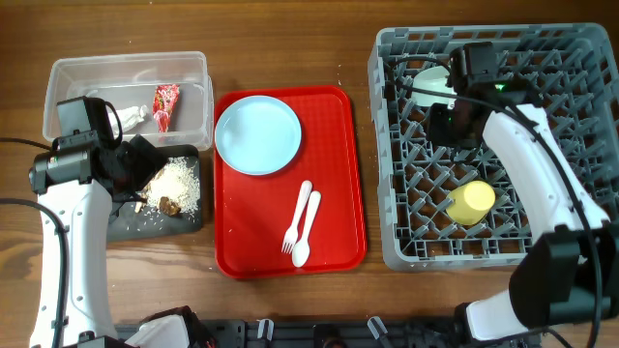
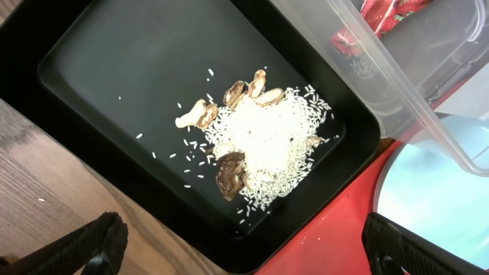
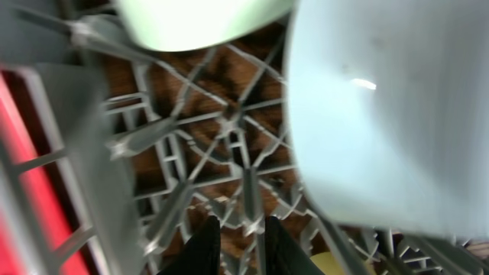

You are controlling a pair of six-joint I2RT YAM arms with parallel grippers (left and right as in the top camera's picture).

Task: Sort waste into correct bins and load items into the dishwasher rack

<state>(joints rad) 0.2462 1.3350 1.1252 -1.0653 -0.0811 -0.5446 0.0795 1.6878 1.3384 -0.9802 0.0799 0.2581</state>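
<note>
My left gripper (image 2: 237,248) is open and empty over the near corner of the black tray (image 1: 126,217), which holds beige food scraps (image 2: 263,149) with brown bits. The clear tub (image 1: 126,68) holds the red wrapper (image 1: 165,104) and white tissue (image 1: 131,116). The light blue plate (image 1: 257,133), white fork (image 1: 296,220) and spoon (image 1: 306,232) lie on the red serving tray. My right gripper (image 3: 241,244) is inside the grey rack (image 1: 392,193), fingers slightly apart with nothing between them. A pale green bowl (image 3: 199,19), a light blue bowl (image 3: 382,114) and the yellow cup (image 1: 471,202) are in the rack.
The red serving tray (image 1: 338,193) lies between the black tray and the rack. The clear tub's wall (image 2: 367,84) stands right beside the black tray. The rack's upright pegs surround my right gripper.
</note>
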